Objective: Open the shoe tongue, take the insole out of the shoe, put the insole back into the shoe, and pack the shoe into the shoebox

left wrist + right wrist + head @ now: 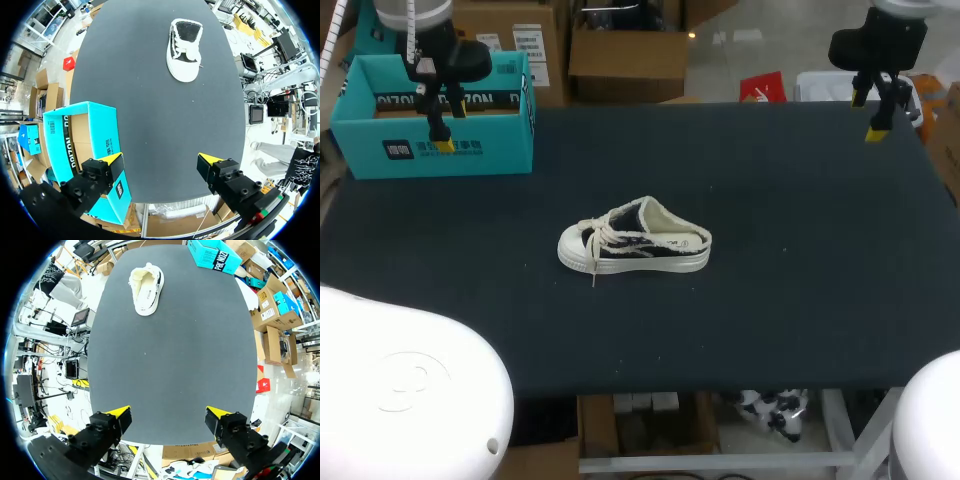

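At the middle of the black table [770, 300] stands a white-and-black canvas lace-up shoe [635, 241]. The left gripper [438, 128] hangs over the open teal cardboard shoebox [500, 140] at the far left, and the right gripper [870, 114] hangs far right. In the left wrist view its fingers stand apart, with the shoe well ahead. The right wrist view shows the same.
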